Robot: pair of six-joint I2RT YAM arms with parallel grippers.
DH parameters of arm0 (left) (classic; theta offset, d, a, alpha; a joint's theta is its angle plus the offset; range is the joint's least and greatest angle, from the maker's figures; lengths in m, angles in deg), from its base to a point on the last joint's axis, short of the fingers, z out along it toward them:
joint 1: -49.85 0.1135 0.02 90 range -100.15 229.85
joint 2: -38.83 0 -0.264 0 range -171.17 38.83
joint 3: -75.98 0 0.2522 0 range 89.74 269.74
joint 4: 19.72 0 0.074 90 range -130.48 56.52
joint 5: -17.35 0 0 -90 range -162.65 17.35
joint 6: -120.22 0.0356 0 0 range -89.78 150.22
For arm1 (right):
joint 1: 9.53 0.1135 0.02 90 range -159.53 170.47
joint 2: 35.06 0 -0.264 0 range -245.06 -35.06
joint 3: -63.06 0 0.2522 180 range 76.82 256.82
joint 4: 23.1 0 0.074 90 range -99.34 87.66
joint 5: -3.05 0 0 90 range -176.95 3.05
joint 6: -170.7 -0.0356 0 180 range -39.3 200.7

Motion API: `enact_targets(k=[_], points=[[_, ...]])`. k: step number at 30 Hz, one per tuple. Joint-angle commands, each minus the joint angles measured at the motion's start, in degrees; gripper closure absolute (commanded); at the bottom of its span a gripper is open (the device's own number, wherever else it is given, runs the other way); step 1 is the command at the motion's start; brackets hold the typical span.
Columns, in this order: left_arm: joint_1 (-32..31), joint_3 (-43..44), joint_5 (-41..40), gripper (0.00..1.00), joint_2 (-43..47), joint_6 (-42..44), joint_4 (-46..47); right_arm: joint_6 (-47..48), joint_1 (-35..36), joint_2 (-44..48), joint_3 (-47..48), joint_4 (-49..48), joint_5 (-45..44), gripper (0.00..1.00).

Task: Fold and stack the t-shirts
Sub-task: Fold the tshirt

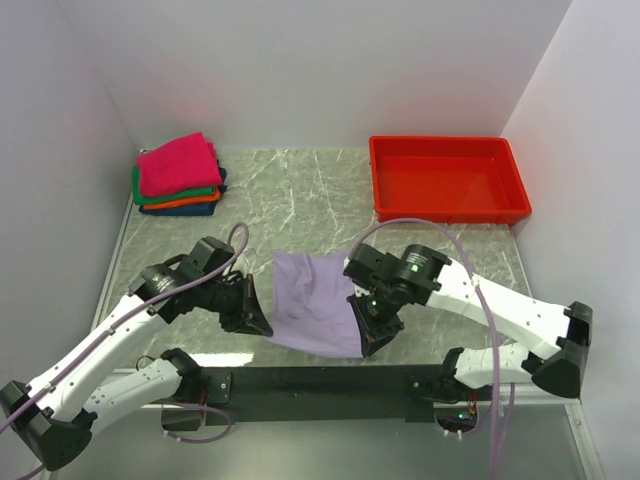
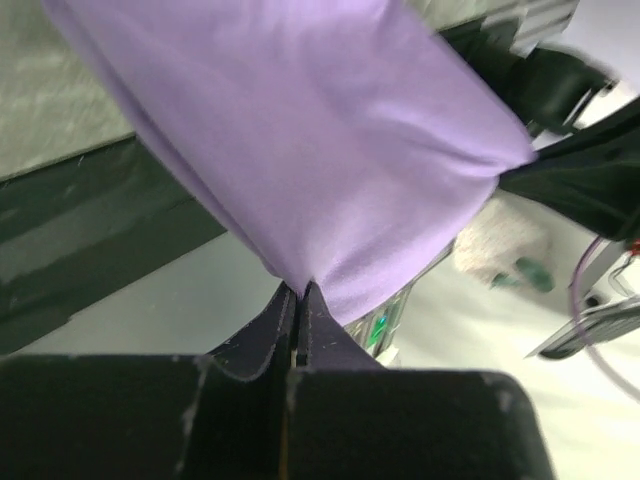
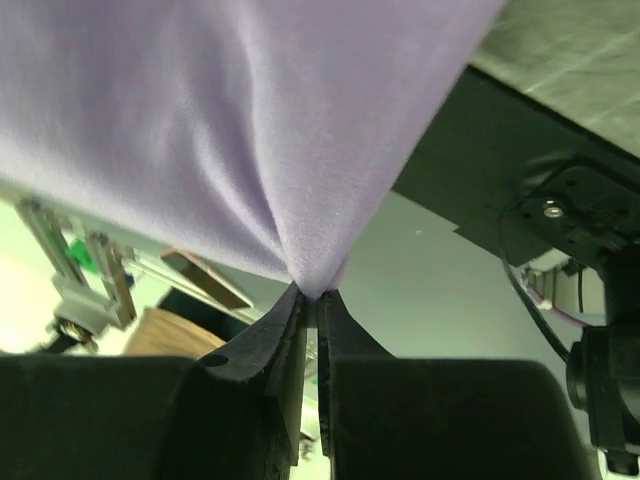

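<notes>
The left gripper (image 1: 262, 322) is pinching the lavender t-shirt (image 1: 312, 298), jaws squeezed together. The right gripper (image 1: 372, 336) is likewise clamping it, the cloth spanning between them.

**Twin arms pinch in over the near tabletop edge**

The left arm (image 1: 115, 340) reaches in from the near left and the right arm (image 1: 500, 300) from the near right, wrists angled inward. The left end effector (image 2: 300, 292) and the right end effector (image 3: 312, 298) are each clamped tight on the lavender t-shirt (image 1: 312, 300).
</notes>
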Motion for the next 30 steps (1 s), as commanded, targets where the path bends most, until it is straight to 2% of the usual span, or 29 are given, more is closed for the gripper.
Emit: enact_targets(k=[1, 4, 8, 14, 19, 30], points=[[0.1, -1.6, -1.7, 0.99, -2.1, -5.1, 10.9, -0.3, -4.4, -3.8, 3.3, 1.8, -5.0, 1.0], [0.1, -2.7, -2.6, 0.99, -5.8, -5.9, 16.9, 1.2, -8.9, -5.7, 4.9, -1.8, -6.7, 1.0], [0.5, 0.6, -6.9, 0.99, -12.5, -1.7, 16.1, 4.8, -15.9, -8.4, 7.0, -4.1, -8.2, 1.0], [4.9, 4.4, -7.6, 0.99, -20.1, 2.9, 18.7, 8.1, -18.4, -12.9, 8.9, -5.7, -9.2, 1.0], [7.0, 7.7, -7.2, 0.99, -25.0, 3.3, 20.7, 10.1, -19.9, -16.5, 12.4, -5.7, -9.7, 1.0], [11.1, 13.1, -6.9, 0.99, -31.5, 5.5, 21.9, 14.0, -24.1, -24.0, 18.2, -6.0, -9.7, 1.0]])
